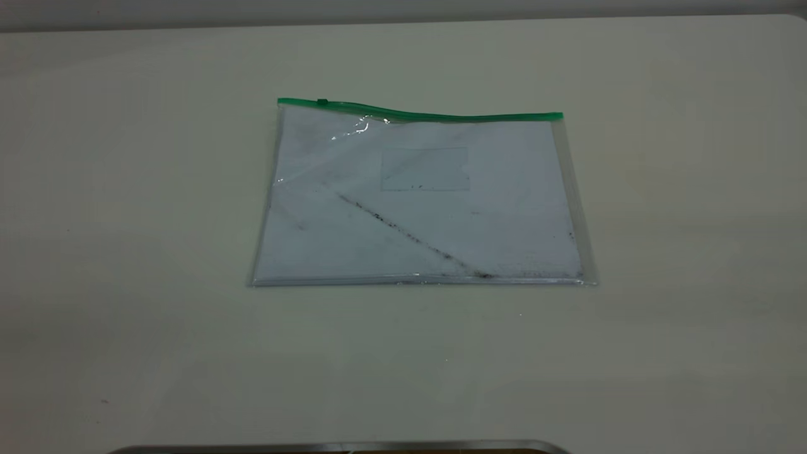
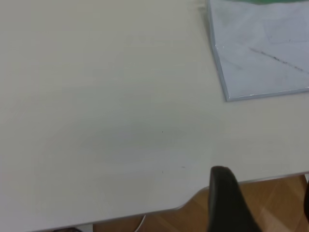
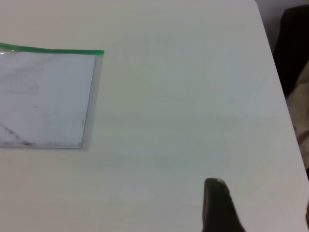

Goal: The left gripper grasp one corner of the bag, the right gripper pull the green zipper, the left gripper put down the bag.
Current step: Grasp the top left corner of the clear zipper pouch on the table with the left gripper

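Note:
The bag (image 1: 416,202), a clear pouch with white paper and a diagonal black smudge, lies flat on the white table. The green zipper (image 1: 435,115) runs along its far edge, with the slider tab (image 1: 322,101) near the left corner (image 1: 280,101). Neither arm shows in the exterior view. In the left wrist view the left gripper (image 2: 264,193) is open and empty near the table's edge, well apart from the bag (image 2: 260,53). In the right wrist view the right gripper (image 3: 260,203) is open and empty, apart from the bag (image 3: 43,96) and its green-capped corner (image 3: 100,51).
The white table (image 1: 126,252) surrounds the bag. Its front edge and wooden floor (image 2: 270,203) show in the left wrist view. A dark object (image 3: 294,43) stands beyond the table's edge in the right wrist view. A metal rim (image 1: 340,446) lies at the exterior view's bottom.

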